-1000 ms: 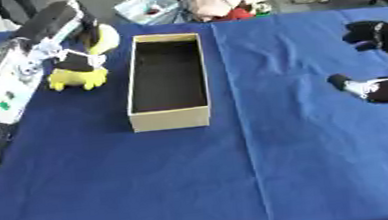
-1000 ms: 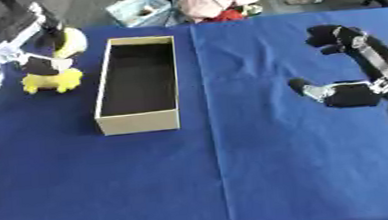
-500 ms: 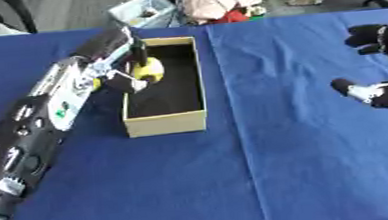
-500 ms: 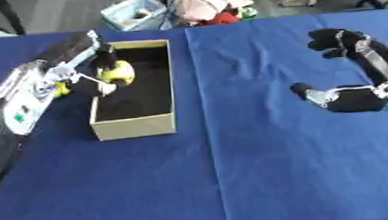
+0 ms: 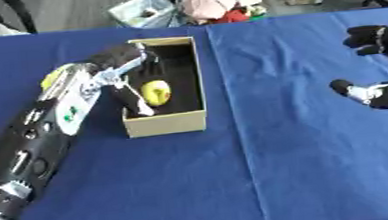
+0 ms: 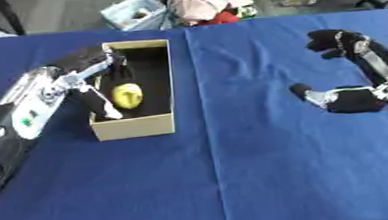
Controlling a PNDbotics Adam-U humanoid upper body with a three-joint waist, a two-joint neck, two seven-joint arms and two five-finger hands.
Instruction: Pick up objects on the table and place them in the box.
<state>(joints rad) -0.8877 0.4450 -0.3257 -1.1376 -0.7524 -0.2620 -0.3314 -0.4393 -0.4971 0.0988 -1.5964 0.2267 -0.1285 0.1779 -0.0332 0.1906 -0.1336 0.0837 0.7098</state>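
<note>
Left hand (image 5: pixel 121 63) over the open box (image 5: pixel 165 123), fingers (image 5: pixel 138 105) spread straight beside the yellow toy (image 5: pixel 156 92) lying inside; best lifted straight up, clear of the walls; right hand (image 6: pixel 354 99) idle, fingers relaxed, above blue counter (image 5: pixel 238 178)

The desk (image 5: pixel 265 176) wears a matt blue cloth, with some wrinkles at the right and a straight crease running from twelve to six o'clock. The box (image 5: pixel 165 123) looks like plain tan cardboard outside, dull and dark within, and the yellow object (image 5: pixel 156 92) inside it has a soft, faintly shiny surface. The left hand (image 5: pixel 127 57) is matt black above silvery metal arm plating, and the right hand (image 6: pixel 354 99) at three o'clock is matt black too.
</note>
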